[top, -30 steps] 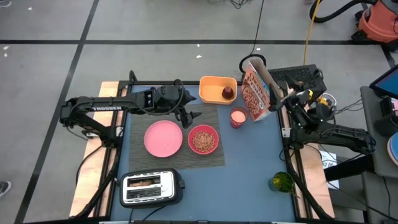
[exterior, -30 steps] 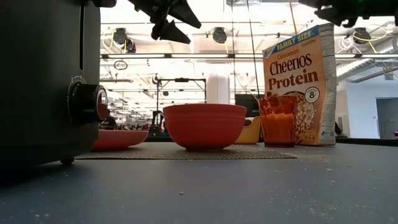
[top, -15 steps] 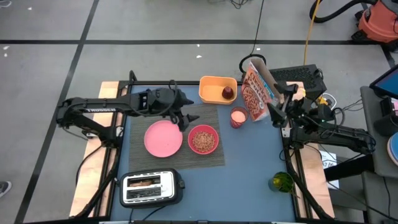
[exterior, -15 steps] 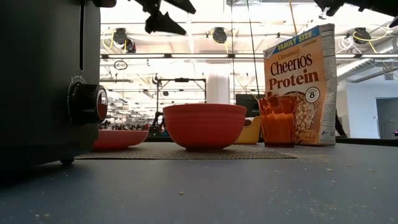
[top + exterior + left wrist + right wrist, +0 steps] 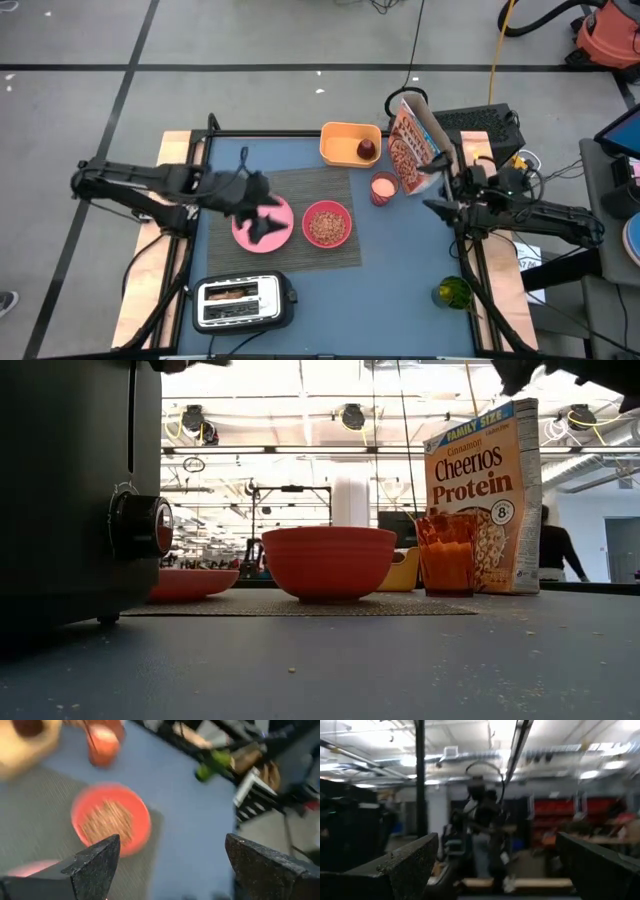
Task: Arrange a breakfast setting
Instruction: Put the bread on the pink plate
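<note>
We see left fingers swung back from mat's far edge, now spread, empty, over plate; bowl beside them on mat. Toast in toaster likely next. Right fingers spread, moving beside cereal box.

Overhead looks straight down; low camera peers level across the table, both catching the pink bowl.

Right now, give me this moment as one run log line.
left gripper: open, over pink plate | right gripper: open, near cereal box | toast: in toaster
</note>
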`<state>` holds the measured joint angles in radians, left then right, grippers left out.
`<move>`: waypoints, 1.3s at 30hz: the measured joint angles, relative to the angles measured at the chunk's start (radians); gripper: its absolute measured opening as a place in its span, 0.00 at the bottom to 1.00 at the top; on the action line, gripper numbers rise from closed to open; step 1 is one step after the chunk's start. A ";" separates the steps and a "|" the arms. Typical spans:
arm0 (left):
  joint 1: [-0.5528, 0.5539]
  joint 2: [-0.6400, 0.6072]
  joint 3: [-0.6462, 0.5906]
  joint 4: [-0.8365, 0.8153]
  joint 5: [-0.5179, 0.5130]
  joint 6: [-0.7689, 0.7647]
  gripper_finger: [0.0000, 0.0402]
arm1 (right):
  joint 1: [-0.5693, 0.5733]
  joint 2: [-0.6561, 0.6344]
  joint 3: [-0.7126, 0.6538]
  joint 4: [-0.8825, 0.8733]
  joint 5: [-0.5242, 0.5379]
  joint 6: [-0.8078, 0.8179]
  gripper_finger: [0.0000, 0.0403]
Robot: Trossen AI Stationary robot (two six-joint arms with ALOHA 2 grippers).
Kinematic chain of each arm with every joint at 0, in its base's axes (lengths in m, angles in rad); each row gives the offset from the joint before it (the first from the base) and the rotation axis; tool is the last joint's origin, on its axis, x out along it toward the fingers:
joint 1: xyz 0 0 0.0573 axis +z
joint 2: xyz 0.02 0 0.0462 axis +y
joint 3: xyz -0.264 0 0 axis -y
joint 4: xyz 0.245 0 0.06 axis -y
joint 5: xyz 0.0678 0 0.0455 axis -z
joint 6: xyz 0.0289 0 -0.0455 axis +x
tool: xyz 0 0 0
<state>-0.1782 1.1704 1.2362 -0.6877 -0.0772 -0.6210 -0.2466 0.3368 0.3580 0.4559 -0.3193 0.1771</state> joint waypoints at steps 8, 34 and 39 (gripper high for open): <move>-0.260 -0.040 0.000 -0.129 0.126 -0.398 0.91 | 0.000 0.006 0.000 -0.162 -0.026 0.128 0.98; -0.536 0.122 0.000 -0.371 0.320 -0.758 0.91 | 0.000 0.016 0.000 -0.173 -0.026 0.152 0.98; -0.537 0.132 0.000 -0.368 0.317 -0.745 0.91 | 0.000 0.016 0.000 -0.173 -0.026 0.152 0.98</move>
<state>-0.7150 1.3025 1.2358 -1.0561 0.2399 -1.3659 -0.2466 0.3531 0.3576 0.2832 -0.3453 0.3290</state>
